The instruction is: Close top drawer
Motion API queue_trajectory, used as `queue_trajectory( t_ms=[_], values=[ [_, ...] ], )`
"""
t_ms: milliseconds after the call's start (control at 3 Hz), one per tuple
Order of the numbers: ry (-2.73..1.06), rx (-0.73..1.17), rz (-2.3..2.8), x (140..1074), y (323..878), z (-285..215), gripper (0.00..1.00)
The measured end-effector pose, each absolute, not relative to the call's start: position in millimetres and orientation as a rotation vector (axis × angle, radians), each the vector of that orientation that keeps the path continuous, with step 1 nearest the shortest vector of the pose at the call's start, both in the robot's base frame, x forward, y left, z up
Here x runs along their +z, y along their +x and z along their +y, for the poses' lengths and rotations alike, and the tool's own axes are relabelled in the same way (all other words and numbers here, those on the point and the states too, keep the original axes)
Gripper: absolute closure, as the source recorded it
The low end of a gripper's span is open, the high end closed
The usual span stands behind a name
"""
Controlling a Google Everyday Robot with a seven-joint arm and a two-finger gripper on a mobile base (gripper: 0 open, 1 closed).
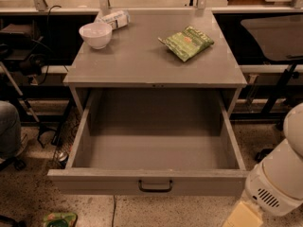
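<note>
The top drawer (151,181) of the grey cabinet is pulled fully out toward me and is empty inside. Its front panel carries a small black loop handle (155,187) at the centre. My arm's white body (279,183) is at the bottom right, beside the drawer's right front corner. The cream gripper (241,216) hangs at the bottom edge, just below and right of the drawer front, mostly cut off by the frame.
On the cabinet top (142,65) stand a white bowl (95,34), a white packet (113,19) and a green chip bag (187,42). A person's leg (8,129) and cables are at the left. A green object (59,219) lies on the speckled floor.
</note>
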State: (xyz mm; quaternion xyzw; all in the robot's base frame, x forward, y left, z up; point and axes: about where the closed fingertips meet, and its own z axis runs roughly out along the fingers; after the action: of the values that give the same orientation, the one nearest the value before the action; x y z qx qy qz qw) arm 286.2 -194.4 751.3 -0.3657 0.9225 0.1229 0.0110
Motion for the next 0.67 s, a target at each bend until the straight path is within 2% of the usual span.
queue_trajectory(
  t_ms=[667],
  values=[
    [-1.005, 0.359, 2.789, 725, 309, -185, 0.74]
  ],
)
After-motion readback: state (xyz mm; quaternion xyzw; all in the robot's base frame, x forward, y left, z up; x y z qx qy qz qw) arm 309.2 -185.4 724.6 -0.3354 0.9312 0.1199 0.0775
